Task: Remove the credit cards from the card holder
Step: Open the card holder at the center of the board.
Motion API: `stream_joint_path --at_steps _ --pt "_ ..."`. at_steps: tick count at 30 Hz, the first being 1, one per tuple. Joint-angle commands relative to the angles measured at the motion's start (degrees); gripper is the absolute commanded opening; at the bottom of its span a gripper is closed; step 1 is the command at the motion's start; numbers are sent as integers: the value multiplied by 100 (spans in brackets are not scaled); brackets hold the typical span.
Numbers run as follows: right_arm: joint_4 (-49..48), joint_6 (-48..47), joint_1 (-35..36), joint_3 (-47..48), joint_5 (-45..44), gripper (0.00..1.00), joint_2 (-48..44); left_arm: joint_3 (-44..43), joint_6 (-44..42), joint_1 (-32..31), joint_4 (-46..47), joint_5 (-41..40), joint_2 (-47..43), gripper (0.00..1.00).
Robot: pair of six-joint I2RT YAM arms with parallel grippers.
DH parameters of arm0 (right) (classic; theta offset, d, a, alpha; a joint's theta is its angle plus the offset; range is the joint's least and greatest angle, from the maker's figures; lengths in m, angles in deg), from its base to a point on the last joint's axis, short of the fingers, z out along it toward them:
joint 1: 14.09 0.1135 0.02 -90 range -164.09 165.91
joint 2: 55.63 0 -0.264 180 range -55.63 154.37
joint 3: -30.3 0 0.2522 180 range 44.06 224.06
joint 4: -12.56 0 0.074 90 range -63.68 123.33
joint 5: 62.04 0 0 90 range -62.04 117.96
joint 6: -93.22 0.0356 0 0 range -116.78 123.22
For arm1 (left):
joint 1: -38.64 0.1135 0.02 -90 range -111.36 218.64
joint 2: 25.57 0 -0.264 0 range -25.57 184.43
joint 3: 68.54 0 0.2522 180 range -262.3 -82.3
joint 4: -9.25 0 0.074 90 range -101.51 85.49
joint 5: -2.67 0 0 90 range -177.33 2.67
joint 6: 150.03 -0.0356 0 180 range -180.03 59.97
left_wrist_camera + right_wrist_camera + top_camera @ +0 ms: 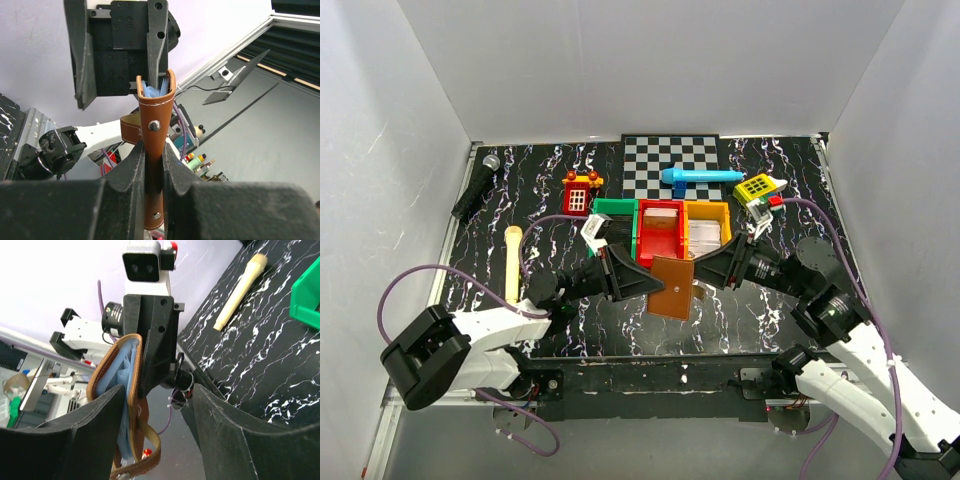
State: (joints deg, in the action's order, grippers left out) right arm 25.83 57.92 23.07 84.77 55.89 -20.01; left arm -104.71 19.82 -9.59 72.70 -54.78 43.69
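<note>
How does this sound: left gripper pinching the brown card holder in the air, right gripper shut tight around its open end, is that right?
Not quite. The left gripper does pinch the brown card holder in the air, but the right gripper is not shut. Its jaws stand wide open around the open end, as the right wrist view shows.

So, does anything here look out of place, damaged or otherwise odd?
Nothing is spilled or damaged. One thing stands out: the card holder, clamped in the air by the left gripper, has its closing strap unsnapped, so the strap hangs loose from the holder.
</note>
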Motion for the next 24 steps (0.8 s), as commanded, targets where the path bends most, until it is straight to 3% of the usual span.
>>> stream_joint_path --at_steps 1,12,20,24 --pt "-233 -90 185 148 1048 66 244 -421 -146 -64 822 -74 220 0" --pt "260 -302 247 113 1066 55 112 -554 -347 -64 568 -302 133 0" --pt "216 -258 256 112 1303 26 226 -562 -558 -64 119 -496 -35 0" --pt "461 -354 256 253 1277 1 262 -641 -786 -64 -451 -513 -184 25"
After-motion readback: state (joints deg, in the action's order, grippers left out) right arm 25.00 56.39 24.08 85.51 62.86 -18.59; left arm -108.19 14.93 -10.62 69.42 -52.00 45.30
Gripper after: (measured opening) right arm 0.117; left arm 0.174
